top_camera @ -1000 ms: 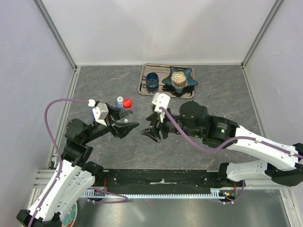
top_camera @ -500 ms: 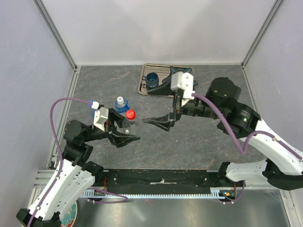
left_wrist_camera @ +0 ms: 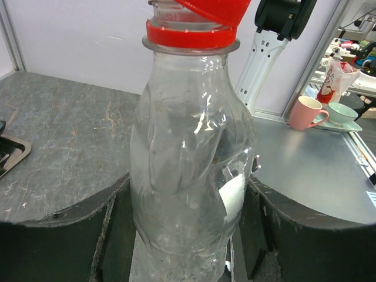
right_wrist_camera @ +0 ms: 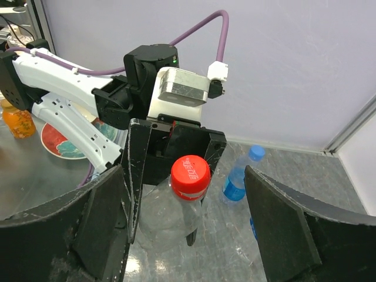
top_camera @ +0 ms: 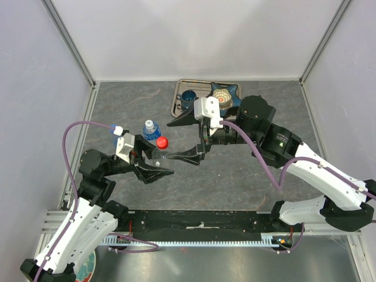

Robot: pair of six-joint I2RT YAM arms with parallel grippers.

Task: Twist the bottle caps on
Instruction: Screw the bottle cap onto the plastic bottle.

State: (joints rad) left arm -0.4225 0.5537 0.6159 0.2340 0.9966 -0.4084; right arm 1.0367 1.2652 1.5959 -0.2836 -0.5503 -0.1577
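The left gripper [left_wrist_camera: 187, 238] was clamped on the body of the clear bottle [left_wrist_camera: 188, 147], with the red cap [left_wrist_camera: 194, 26] above its fingers. The right gripper [right_wrist_camera: 185, 173] was wide open, the cap just beyond its fingertips and untouched. A blue-capped bottle [right_wrist_camera: 237, 183] stood beyond.

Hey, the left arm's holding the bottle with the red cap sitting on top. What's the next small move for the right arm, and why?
Probably ease the right gripper forward until its open fingers straddle the red cap, ready to close on it. The left gripper clamps the clear bottle upright, the cap looks tilted on the neck rather than screwed down, and the right fingers stand wide apart, touching nothing.
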